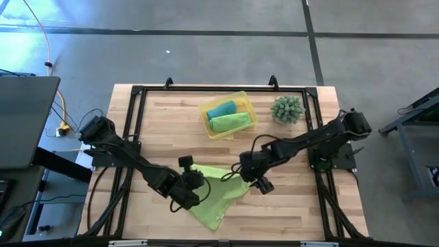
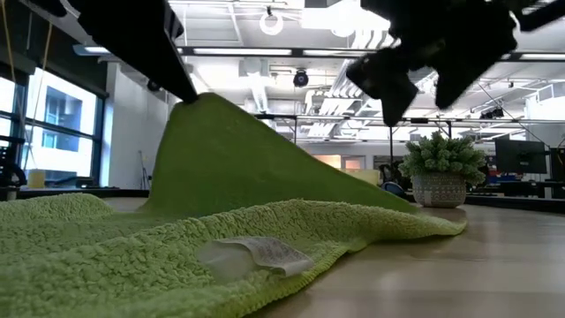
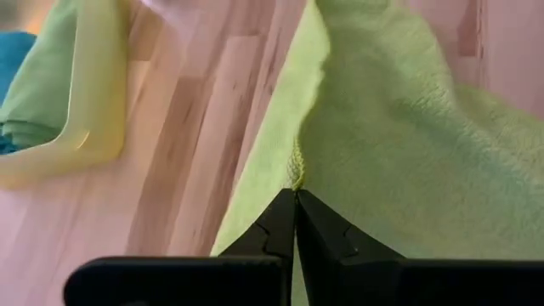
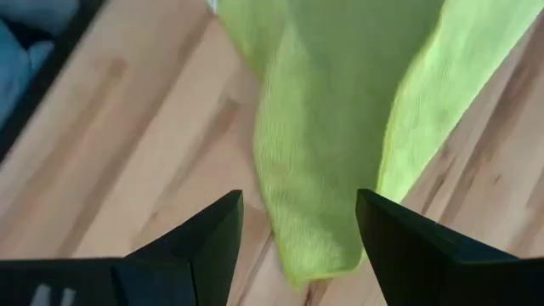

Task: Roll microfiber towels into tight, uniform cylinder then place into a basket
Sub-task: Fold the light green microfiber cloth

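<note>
A: What's in the basket (image 1: pixel 241 100)?

B: Two rolled towels side by side: the teal roll (image 1: pixel 221 109) toward the far edge, a lime-green roll (image 1: pixel 230 122) touching it. The basket sits on the tabletop (image 1: pixel 288 199) beside a spiky plant (image 1: pixel 287 108).

A: Third towel?

B: The loose lime-green towel (image 1: pixel 218 195) is outside it, spread near the front edge. My left claw (image 3: pixel 295 197) is pinched together on a fold, tenting it up.

A: Right claw?

B: My right claw (image 4: pixel 299 223) has its fingers apart, above the towel's corner, holding nothing.

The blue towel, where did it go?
In the high view, the teal towel lies rolled inside the yellow tray at the table's far middle, beside a rolled green towel, left of the spiky plant.
</note>
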`<state>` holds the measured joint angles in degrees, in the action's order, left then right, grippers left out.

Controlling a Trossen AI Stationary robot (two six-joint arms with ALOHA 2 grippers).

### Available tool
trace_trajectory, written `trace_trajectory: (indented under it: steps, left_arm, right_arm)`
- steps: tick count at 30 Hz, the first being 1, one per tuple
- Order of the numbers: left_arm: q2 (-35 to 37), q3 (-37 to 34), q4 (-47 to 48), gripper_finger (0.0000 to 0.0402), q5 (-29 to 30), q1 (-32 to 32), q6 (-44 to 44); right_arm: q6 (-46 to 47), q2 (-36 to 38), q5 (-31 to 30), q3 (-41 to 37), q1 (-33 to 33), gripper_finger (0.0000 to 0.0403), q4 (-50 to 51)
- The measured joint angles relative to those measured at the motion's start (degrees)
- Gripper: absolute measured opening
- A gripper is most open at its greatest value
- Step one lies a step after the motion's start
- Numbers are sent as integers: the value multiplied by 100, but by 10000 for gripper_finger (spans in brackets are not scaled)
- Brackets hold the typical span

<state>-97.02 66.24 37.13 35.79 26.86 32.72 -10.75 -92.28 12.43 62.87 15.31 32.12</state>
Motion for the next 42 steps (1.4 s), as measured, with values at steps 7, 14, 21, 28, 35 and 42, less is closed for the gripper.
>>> trace_trajectory:
  steps: [7,14,21,28,35,42]
  left_arm:
    - [-90,0,319,0,-76,49,389]
    - [-84,-8,383,0,-74,42,467]
    - [-84,-7,331,0,-64,-114,467]
    - [-84,-7,312,0,-13,-313,483]
    - [-84,-7,292,0,244,-437,752]
    - [-84,-7,269,0,590,-436,845]
  right_arm:
    - [75,-147,14,-422,-103,201,-304]
    - [1253,94,-6,-1897,-300,179,-2026]
    - [2475,73,-460,-3013,-246,172,-4123]
    - [3347,88,-757,-3343,-45,172,-4604]
    - [3630,88,-1203,-3359,119,168,-4601]
    - [4006,79,-1609,-3370,249,99,-4644]
